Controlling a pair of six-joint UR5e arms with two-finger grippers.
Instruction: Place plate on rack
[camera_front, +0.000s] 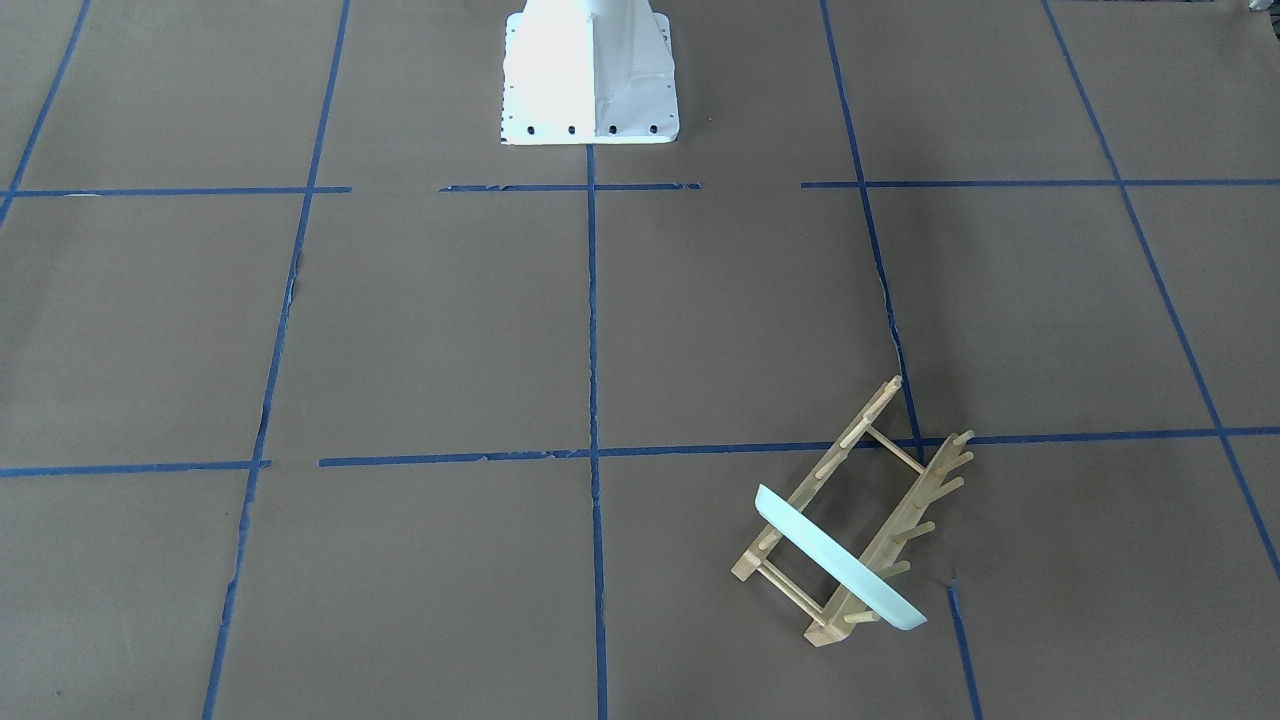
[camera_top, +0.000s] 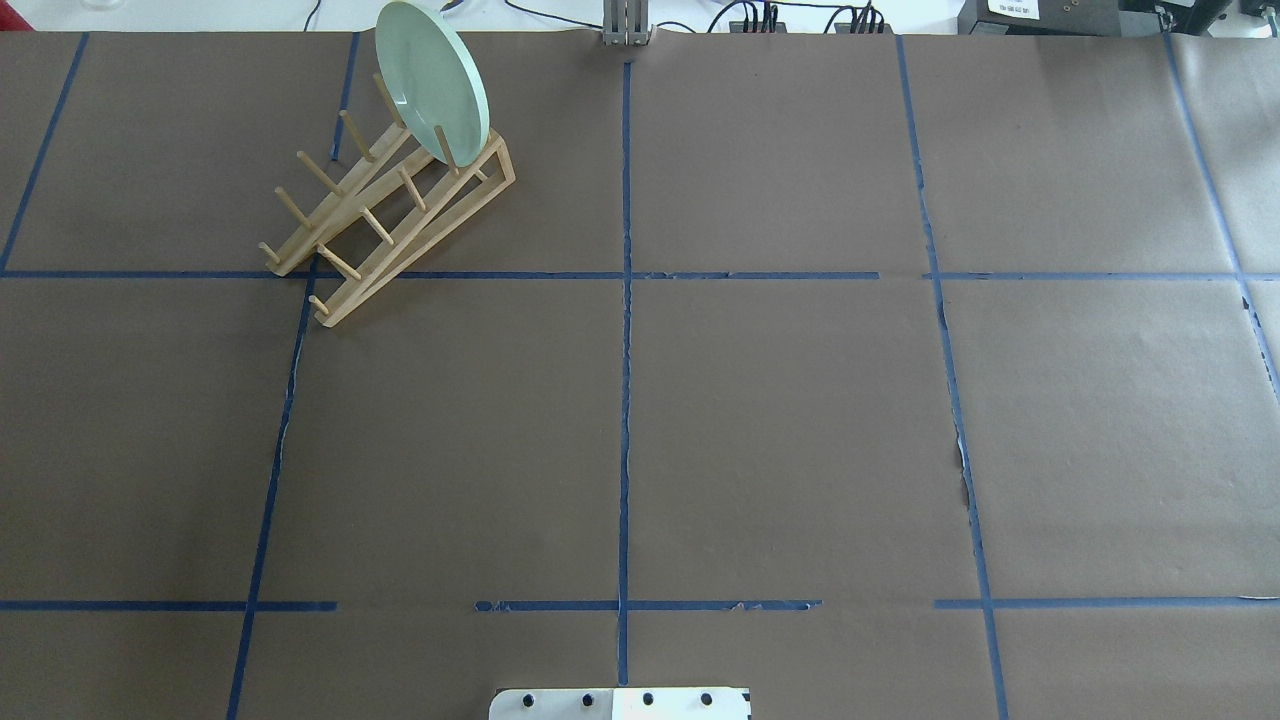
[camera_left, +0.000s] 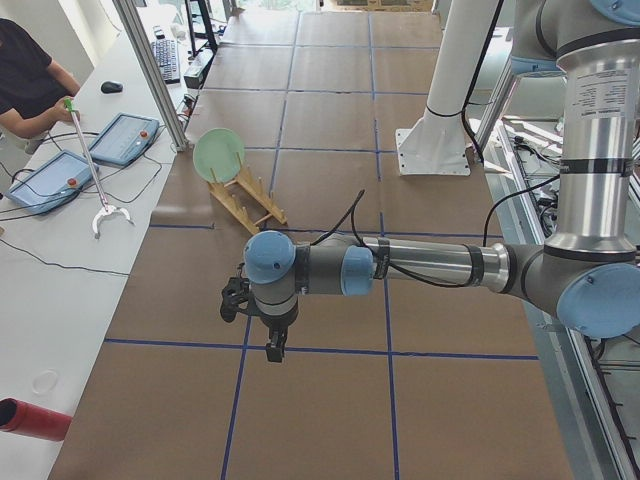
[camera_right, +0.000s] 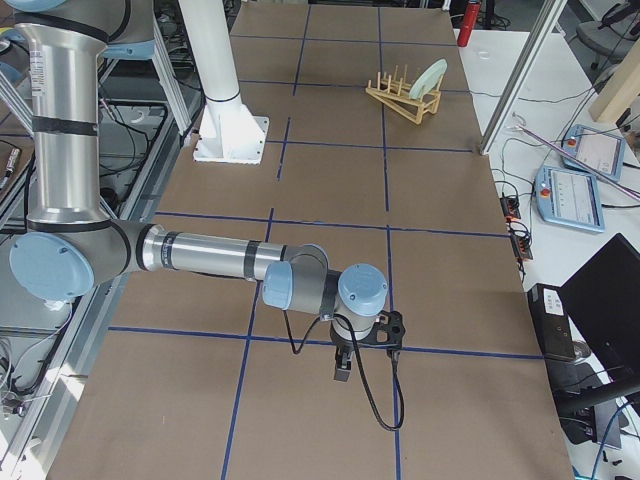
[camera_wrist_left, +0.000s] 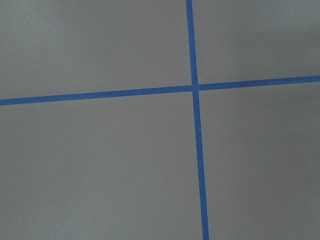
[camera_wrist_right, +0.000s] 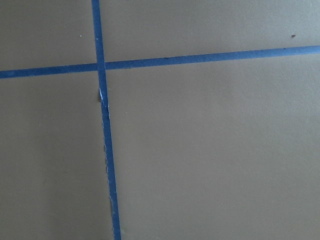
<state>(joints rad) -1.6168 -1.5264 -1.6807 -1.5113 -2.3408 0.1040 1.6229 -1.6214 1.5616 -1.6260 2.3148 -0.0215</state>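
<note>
The pale mint-green plate (camera_top: 432, 80) stands on edge between the pegs at one end of the light-wood rack (camera_top: 390, 215), at the far left of the table in the overhead view. Both also show in the front view, plate (camera_front: 840, 560) and rack (camera_front: 880, 470). My left gripper (camera_left: 273, 350) shows only in the left side view, far from the rack (camera_left: 250, 205) and pointing down over the table. My right gripper (camera_right: 342, 370) shows only in the right side view, far from the plate (camera_right: 432, 76). I cannot tell whether either is open or shut. The wrist views show only brown table paper.
The white robot base (camera_front: 590, 75) stands at the table's near middle edge. Blue tape lines (camera_top: 625, 400) grid the brown paper. Beyond the table's far edge, a side bench holds tablets (camera_left: 125, 138), a grabber tool (camera_left: 100, 205) and a seated operator (camera_left: 25, 85).
</note>
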